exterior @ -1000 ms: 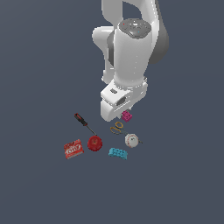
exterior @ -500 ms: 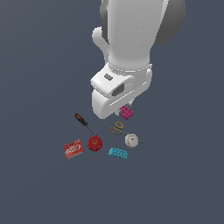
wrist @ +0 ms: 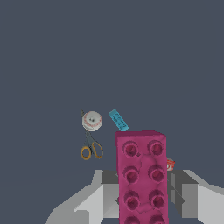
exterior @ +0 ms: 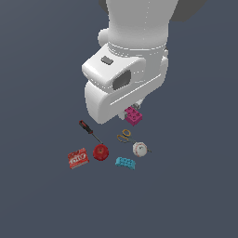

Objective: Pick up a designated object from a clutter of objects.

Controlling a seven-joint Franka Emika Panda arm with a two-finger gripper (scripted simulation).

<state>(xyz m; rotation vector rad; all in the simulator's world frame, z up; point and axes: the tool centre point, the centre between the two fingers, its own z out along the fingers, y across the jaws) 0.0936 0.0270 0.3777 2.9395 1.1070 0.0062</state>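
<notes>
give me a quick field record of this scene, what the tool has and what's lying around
tool: shut on the magenta brick, one finger on each side of it
magenta brick: studs facing the wrist camera; in the exterior view it shows just under the arm
cyan brick: on the surface, apart from the tool
baseball: beside the scissors
scissors: yellow handles, lying flat
screwdriver: red handle, lying flat
red round piece: near the screwdriver tip
red box: at the exterior view's left end of the clutter
lifted off the surface: yes
</notes>
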